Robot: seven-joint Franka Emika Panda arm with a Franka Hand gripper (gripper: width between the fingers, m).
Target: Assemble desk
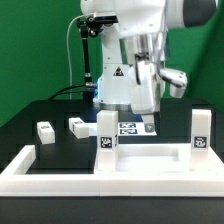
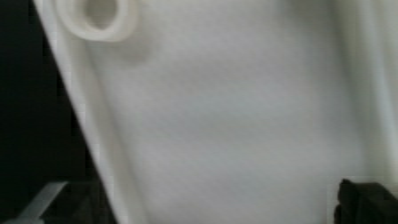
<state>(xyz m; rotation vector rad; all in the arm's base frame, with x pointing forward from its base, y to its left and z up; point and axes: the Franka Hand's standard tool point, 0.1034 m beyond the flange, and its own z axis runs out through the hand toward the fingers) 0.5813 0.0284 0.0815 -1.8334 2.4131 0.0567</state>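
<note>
Gripper point(image 1: 150, 120) sits low at the far edge of the desk top, in front of the arm's base. On the wrist view its dark fingertips point(image 2: 365, 200) stand far apart, and a broad white part with a round hole near one corner fills the whole gap between them. I cannot tell whether the fingers press on that part or only flank it.

On the black table point(image 1: 25, 125), the long low border wall point(image 1: 60, 172) runs along the near side and turns back at the exterior view's left. Just behind it lies the desk top point(image 1: 150, 148), flat. One tagged leg point(image 1: 107, 132) stands upright at its left corner in the exterior view, and another upright leg point(image 1: 200, 130) stands at its right. The marker board point(image 1: 128, 127) lies behind the top, close to the gripper. Two loose legs lie further to the exterior view's left, one leg point(image 1: 77, 126) nearer the marker board and the last leg point(image 1: 45, 131) well apart.
</note>
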